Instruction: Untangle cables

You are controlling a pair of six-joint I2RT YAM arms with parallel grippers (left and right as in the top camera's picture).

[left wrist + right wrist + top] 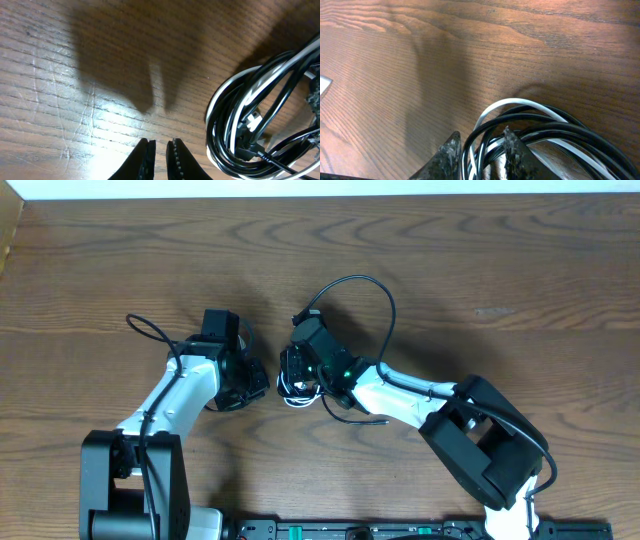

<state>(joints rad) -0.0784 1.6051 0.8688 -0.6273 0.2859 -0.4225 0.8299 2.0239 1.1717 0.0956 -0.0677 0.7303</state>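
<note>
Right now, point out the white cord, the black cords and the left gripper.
white cord point(520, 102), right wrist view, top of its loop
black cords point(223, 144), left wrist view, left side of the coil
left gripper point(161, 146), left wrist view, between its fingertips

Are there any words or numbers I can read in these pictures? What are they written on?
No text can be read anywhere.
Base rail at the bottom edge of the overhead view: tiny green and white marks, too small to read.
Cables: no print shows on them.
Wooden table: only wood grain, no writing.
</note>
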